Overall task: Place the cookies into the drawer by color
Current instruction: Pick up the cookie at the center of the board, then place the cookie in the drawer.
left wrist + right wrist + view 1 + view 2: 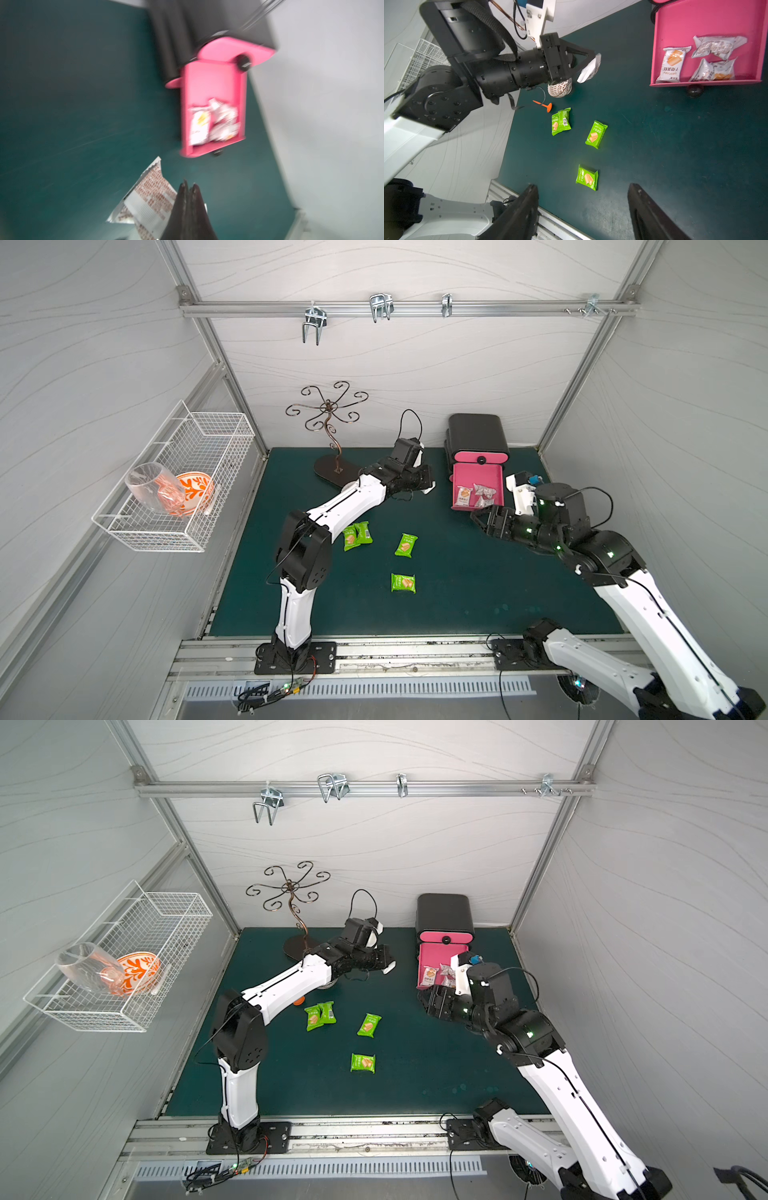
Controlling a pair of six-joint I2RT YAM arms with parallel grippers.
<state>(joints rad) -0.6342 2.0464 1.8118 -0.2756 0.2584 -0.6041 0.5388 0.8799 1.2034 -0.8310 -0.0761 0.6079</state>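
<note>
Silver packet [145,199], blurred, pinched in left gripper [189,185]; right gripper [582,185] spread, partly cut off.

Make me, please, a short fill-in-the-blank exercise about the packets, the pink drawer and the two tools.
1. The packets lying on the mat are all ____ in colour.
2. The open pink drawer holds ____ white packets.
3. The left tool is shut on one white ____.
4. The right tool is open and holds ____.

Missing words: green; three; packet; nothing.
</note>
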